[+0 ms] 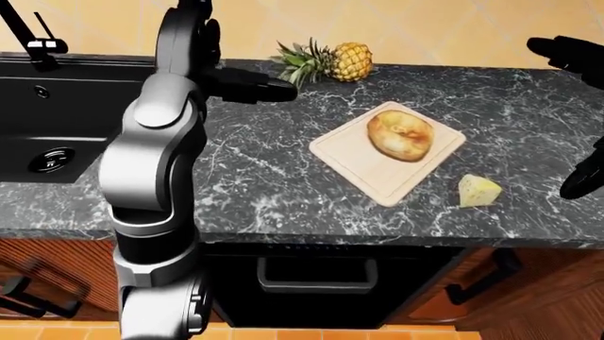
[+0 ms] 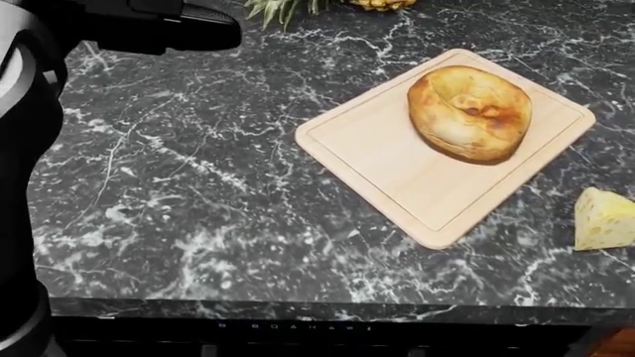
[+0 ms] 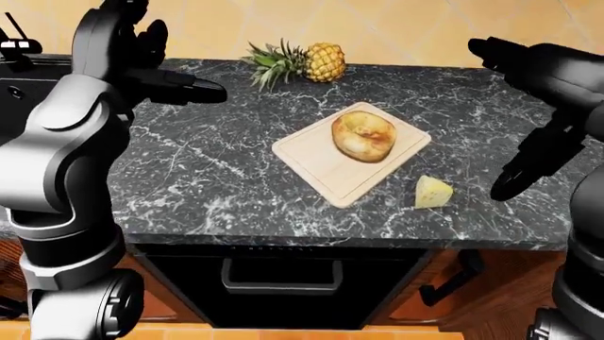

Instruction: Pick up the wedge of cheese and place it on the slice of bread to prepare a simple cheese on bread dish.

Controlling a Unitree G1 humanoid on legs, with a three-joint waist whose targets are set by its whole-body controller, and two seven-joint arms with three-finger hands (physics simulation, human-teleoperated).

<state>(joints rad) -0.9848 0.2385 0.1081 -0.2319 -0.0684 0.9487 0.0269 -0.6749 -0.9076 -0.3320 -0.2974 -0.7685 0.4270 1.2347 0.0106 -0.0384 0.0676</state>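
Note:
A pale yellow cheese wedge [image 3: 433, 193] lies on the dark marble counter [image 3: 217, 177], just right of a light wooden cutting board [image 2: 397, 167]. A round, browned piece of bread [image 2: 470, 113] sits on the board's upper right part. My right hand [image 3: 507, 187] hangs above the counter to the right of the cheese, fingers extended and pointing down-left, holding nothing and apart from the wedge. My left hand [image 3: 200, 92] is raised over the counter's upper left, fingers stretched to the right, empty and far from the board.
A pineapple [image 1: 331, 62] lies on its side at the counter's top edge above the board. A black sink [image 1: 57, 113] with a faucet [image 1: 33, 42] is at the left. Below the counter's near edge are an oven handle [image 1: 316, 280] and wooden cabinet fronts.

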